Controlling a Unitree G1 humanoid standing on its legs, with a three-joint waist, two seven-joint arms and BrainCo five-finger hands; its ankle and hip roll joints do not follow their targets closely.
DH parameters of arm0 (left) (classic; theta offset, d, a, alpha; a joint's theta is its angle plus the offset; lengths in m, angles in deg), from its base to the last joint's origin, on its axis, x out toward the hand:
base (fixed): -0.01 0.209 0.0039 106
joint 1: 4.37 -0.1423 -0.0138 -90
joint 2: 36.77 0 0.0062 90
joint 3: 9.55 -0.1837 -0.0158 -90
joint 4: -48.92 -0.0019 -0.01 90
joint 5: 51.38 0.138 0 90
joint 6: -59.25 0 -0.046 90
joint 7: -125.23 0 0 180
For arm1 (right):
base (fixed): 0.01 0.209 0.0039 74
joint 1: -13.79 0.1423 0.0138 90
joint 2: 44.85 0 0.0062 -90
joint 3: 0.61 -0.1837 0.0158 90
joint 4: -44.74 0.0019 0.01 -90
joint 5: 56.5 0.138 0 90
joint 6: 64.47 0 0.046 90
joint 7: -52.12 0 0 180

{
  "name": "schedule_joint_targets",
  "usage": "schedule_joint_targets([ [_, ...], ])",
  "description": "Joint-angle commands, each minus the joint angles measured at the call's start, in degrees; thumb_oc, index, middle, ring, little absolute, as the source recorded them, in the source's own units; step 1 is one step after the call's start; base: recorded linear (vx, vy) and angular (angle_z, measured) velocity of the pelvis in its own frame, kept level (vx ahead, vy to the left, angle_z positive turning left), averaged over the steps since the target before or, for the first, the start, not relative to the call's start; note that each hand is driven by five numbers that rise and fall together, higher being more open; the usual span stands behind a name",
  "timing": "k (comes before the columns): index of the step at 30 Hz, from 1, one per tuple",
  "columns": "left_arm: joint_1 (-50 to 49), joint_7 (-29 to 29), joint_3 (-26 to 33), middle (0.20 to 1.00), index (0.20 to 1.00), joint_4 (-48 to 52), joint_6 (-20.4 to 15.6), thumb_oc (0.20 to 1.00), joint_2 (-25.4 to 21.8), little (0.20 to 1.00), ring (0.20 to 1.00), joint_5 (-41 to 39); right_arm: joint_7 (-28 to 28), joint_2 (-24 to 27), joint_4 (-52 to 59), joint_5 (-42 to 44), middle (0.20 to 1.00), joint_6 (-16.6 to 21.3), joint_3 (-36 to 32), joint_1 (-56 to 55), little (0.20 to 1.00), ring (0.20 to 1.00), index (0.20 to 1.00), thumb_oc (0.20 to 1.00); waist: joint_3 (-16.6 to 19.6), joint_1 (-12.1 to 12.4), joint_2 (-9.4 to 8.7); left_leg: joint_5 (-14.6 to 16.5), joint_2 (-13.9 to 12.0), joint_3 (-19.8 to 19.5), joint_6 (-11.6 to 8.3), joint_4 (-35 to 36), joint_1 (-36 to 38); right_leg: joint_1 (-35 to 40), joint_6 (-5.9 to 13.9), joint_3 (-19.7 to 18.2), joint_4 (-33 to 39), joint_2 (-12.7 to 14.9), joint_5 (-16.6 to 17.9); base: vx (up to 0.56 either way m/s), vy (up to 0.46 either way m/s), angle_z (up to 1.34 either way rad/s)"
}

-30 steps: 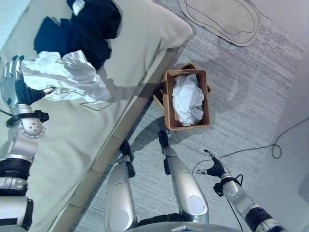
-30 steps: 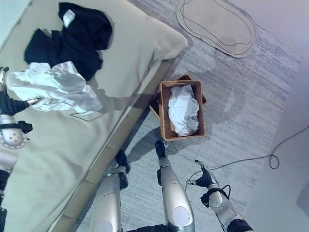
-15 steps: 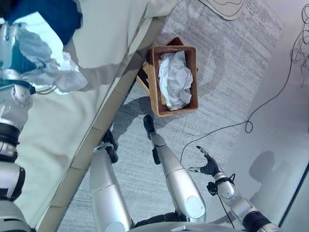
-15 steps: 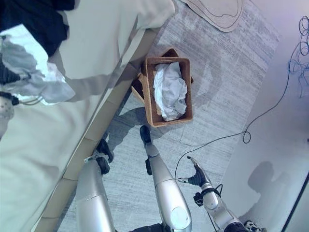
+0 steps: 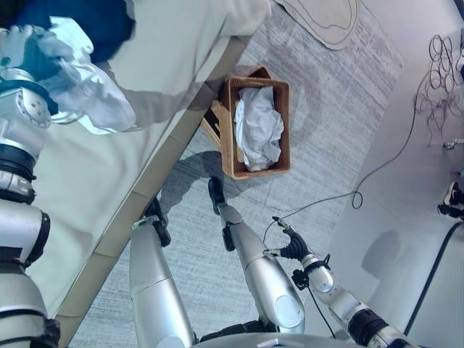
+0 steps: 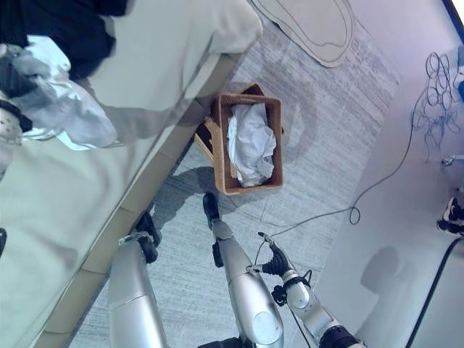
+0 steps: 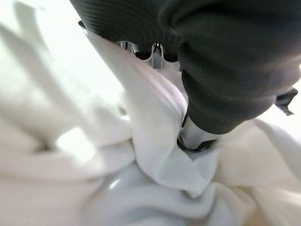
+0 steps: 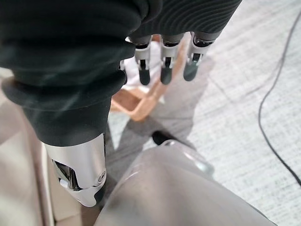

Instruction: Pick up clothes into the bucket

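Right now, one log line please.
left hand: shut on white garment, over bed | right hand: open, idle | basket: holds white cloth

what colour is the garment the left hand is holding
White; the garment bunched in the left hand shows best in the left eye view.

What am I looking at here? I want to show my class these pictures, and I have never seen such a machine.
This is a two-legged humanoid robot tidying clothes. Two pictures come from cameras in its head, looking down; two come from cameras on its wrists. Its left hand is shut on a white garment on the beige bed, where a dark garment lies. On the grey carpet stands a wicker basket already holding white cloth. Its right hand hangs low, open and holding nothing.
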State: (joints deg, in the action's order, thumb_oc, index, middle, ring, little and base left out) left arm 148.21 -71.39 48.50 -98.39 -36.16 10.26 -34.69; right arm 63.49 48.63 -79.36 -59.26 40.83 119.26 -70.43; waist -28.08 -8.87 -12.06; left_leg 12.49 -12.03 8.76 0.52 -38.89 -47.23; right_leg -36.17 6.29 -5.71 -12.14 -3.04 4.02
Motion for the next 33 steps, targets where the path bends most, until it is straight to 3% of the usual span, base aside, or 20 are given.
schedule_joint_targets([
  [1, -6.38, 1.44, 3.65, 0.200, 0.200, 5.83, -1.49, 0.200, -3.00, 0.200, 0.200, -1.81, 0.09, 3.65, 2.93, -0.82, 1.000, 0.32, -1.81, -0.49, 1.000, 1.000, 1.000, 1.000, -1.72, 2.67, -1.15, 8.32, 5.08, 0.67, 2.54, -3.40, 6.53, 3.40, 4.50, -1.54, 7.92, 1.03, 4.76, 0.00, -0.064, 0.09],
  [2, -13.21, 0.14, 8.90, 0.200, 0.200, 13.52, -2.42, 0.200, -4.34, 0.200, 0.200, -2.45, 0.26, 4.45, 4.75, -1.49, 1.000, 0.34, -3.38, -0.89, 1.000, 1.000, 1.000, 1.000, -1.71, 3.98, -0.32, 7.58, 5.97, 0.12, 2.33, -1.53, 8.94, 5.25, 4.48, -0.64, 7.81, 1.90, 4.47, 0.00, -0.049, 0.14],
  [4, -21.04, -1.61, 16.01, 0.200, 0.200, 19.19, -3.26, 0.200, -3.84, 0.200, 0.200, -4.07, 0.65, 5.53, 6.65, -2.07, 1.000, 0.33, -5.21, -0.92, 1.000, 1.000, 1.000, 1.000, -1.69, 5.05, 0.74, 6.66, 7.05, -0.35, 2.14, 0.88, 12.11, 7.75, 4.40, 0.24, 7.65, 2.86, 4.04, 0.00, -0.044, 0.19],
  [5, -21.44, -1.59, 16.39, 0.200, 0.200, 19.36, -3.23, 0.200, -3.84, 0.200, 0.200, -4.03, 0.65, 5.63, 6.66, -2.06, 1.000, 0.32, -5.09, -0.90, 1.000, 1.000, 1.000, 1.000, -1.69, 4.90, 0.75, 6.64, 7.08, -0.34, 2.14, 0.94, 12.20, 7.82, 4.40, 0.24, 7.67, 2.89, 4.04, 0.01, -0.046, 0.30],
  [6, -29.42, -2.63, 23.99, 0.200, 0.200, 28.26, -4.72, 0.200, -2.98, 0.200, 0.200, -6.93, 1.06, 6.51, 9.83, -2.34, 1.000, 0.27, -8.05, -1.21, 1.000, 1.000, 1.000, 1.000, -1.67, 6.35, 2.19, 5.45, 8.38, -1.14, 1.89, 3.55, 15.63, 10.24, 4.03, 1.27, 7.25, 4.16, 3.45, -0.07, -0.095, 0.29],
  [7, -33.11, -3.09, 27.81, 0.200, 0.200, 31.33, -5.96, 0.200, -1.74, 0.200, 0.200, -8.97, 1.09, 6.98, 11.89, -2.40, 1.000, 0.45, -9.54, -1.21, 1.000, 1.000, 1.000, 1.000, -1.71, 6.97, 2.33, 2.80, 9.18, -0.67, 1.82, 5.21, 16.78, 10.98, 3.53, 1.67, 7.11, 5.09, 4.19, -0.07, -0.096, 0.32],
  [10, -39.14, -3.85, 33.44, 0.200, 0.200, 36.90, -7.32, 0.200, 0.48, 0.200, 0.200, -11.06, 0.43, 8.11, 15.09, -2.24, 1.000, 0.33, -11.17, -1.50, 1.000, 1.000, 1.000, 1.000, -1.16, 7.17, 3.37, 1.61, 10.45, -1.38, 1.62, 8.47, 20.68, 13.96, 3.06, 2.53, 7.06, 6.19, 3.55, 0.02, -0.048, 0.44],
  [11, -42.18, -4.29, 36.05, 0.200, 0.200, 42.64, -8.86, 0.200, 2.49, 0.200, 0.200, -13.53, -0.25, 8.99, 18.22, -2.07, 1.000, 0.48, -12.44, -1.08, 1.000, 1.000, 1.000, 1.000, -0.05, 8.08, 5.01, 0.48, 11.67, -2.46, 1.39, 11.55, 24.02, 16.48, 2.62, 3.44, 6.63, 6.89, 2.62, 0.06, -0.010, 0.34],
  [14, -44.05, -3.91, 37.35, 0.200, 0.200, 46.10, -10.14, 0.200, 3.10, 0.200, 0.200, -14.50, -1.19, 9.46, 21.34, -1.56, 1.000, 0.59, -13.42, -0.48, 1.000, 1.000, 1.000, 1.000, 1.30, 8.37, 6.11, -0.52, 12.47, -3.18, 1.11, 14.07, 26.71, 18.48, 2.28, 4.19, 6.42, 7.17, 1.76, 0.05, -0.016, 0.42],
  [19, -46.02, 0.64, 37.38, 0.200, 0.200, 55.94, -13.83, 0.200, 3.92, 0.200, 0.200, -19.08, -6.14, 9.35, 29.94, 2.61, 1.000, 0.86, -13.28, 3.59, 1.000, 1.000, 1.000, 1.000, 7.16, 9.75, 8.62, -3.84, 14.33, -5.79, 0.33, 22.29, 34.09, 23.92, 1.34, 6.77, 6.30, 7.74, -0.88, 0.09, -0.021, 0.34],
  [27, -47.33, 11.32, 34.68, 0.200, 0.200, 64.72, -16.63, 0.200, 6.19, 0.200, 0.200, -31.52, -12.98, 8.41, 39.54, 9.09, 1.000, -0.57, -12.34, 6.10, 1.000, 1.000, 1.000, 1.000, 14.56, 9.90, 10.18, -9.16, 14.60, -8.97, -0.70, 34.17, 43.11, 29.82, 0.44, 10.51, 7.58, 8.06, -3.23, 0.09, -0.018, 0.24],
  [33, -46.98, 18.73, 30.58, 0.200, 0.200, 67.23, -15.77, 0.200, 6.48, 0.200, 0.200, -39.11, -18.07, 10.37, 44.09, 12.46, 1.000, -1.83, -10.66, 8.46, 1.000, 1.000, 1.000, 1.000, 18.84, 9.64, 10.35, -10.08, 13.86, -9.53, -1.06, 37.48, 47.40, 34.01, 0.15, 11.80, 9.03, 7.97, -4.09, 0.08, -0.013, 0.16],
])
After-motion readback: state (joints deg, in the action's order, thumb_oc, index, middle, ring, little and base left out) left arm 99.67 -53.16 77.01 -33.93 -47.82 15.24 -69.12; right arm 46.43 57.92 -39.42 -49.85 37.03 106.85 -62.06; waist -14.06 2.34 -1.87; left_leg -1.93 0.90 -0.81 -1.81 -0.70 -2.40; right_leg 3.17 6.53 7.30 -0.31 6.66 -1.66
